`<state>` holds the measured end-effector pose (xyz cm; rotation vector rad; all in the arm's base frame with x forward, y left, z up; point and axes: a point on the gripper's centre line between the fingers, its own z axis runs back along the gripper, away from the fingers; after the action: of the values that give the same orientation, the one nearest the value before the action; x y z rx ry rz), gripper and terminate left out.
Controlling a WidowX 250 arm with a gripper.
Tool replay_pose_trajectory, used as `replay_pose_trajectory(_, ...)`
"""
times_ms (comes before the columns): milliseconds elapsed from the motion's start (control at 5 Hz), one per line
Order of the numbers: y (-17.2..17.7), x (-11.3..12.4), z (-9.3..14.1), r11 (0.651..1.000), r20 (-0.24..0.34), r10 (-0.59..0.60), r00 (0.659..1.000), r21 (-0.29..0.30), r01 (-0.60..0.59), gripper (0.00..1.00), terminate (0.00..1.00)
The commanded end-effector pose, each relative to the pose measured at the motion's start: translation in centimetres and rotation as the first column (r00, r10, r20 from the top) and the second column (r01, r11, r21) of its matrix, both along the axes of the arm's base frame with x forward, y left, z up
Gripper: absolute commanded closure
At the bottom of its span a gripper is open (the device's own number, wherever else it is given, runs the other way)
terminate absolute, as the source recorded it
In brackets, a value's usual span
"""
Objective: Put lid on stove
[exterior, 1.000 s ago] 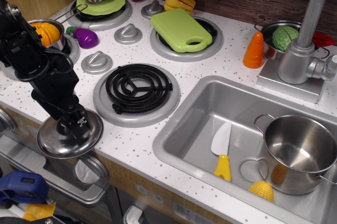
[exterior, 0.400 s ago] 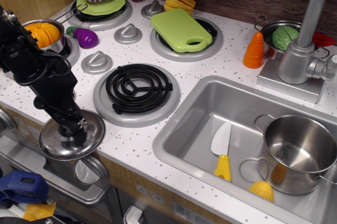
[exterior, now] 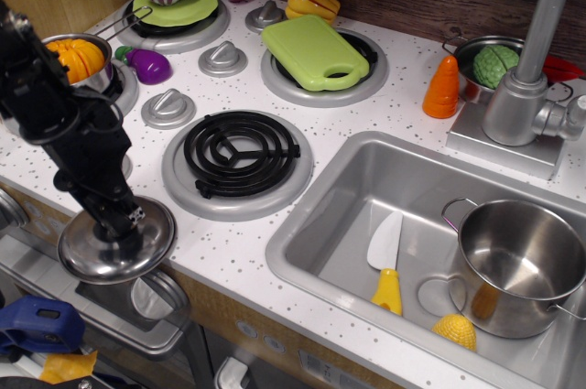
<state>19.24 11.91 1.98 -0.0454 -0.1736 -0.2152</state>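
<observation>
Steel lid (exterior: 116, 244) gripped at its knob by black tool (exterior: 117, 224), left of sink (exterior: 240, 153).

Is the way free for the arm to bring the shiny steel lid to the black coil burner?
Probably yes: the black spiral burner is bare, and nothing stands between it and the shiny domed lid under the pincer.

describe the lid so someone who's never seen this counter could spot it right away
Start at the bare black coil burner in the middle of the white counter, then drop to the counter's near left edge. The lid sits there under the black gripper. It is a shiny shallow steel dome, far wider than the small grey dials.
</observation>
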Motion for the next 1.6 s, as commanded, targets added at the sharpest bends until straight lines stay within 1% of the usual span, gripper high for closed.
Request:
replay_pose_trajectory(0, 1.3, 1.8, 3.8, 0.997, 0.059, -0.041, 0.997, 0.071, 0.037, 1.00, 0.00)
replay_pose_trajectory(200, 1.1, 3.7, 5.2, 0.990, 0.136, -0.047, 0.990, 0.140, 0.028, 1.00, 0.00)
replay_pose_trajectory(400, 0.8, 6.8, 5.7, 0.988, 0.188, -0.063, 0.980, 0.151, 0.034, 1.00, 0.00)
replay_pose_trajectory(600, -0.5, 9.7, 5.1, 0.978, 0.249, -0.059, 0.967, 0.208, 0.006, 1.00, 0.00)
replay_pose_trajectory(800, -2.5, 12.3, 4.6, 0.983, 0.282, -0.018, 0.959, 0.181, -0.034, 1.00, 0.00)
replay_pose_trajectory(1000, -4.4, 13.3, 4.2, 0.988, 0.289, 0.007, 0.957, 0.148, -0.052, 1.00, 0.00)
replay_pose_trajectory(1200, -5.0, 13.5, 4.1, 0.993, 0.280, 0.014, 0.960, 0.111, -0.047, 1.00, 0.00)
replay_pose_trajectory(1400, -4.7, 12.6, 4.1, 0.989, 0.262, 0.010, 0.965, 0.141, -0.048, 0.00, 0.00)
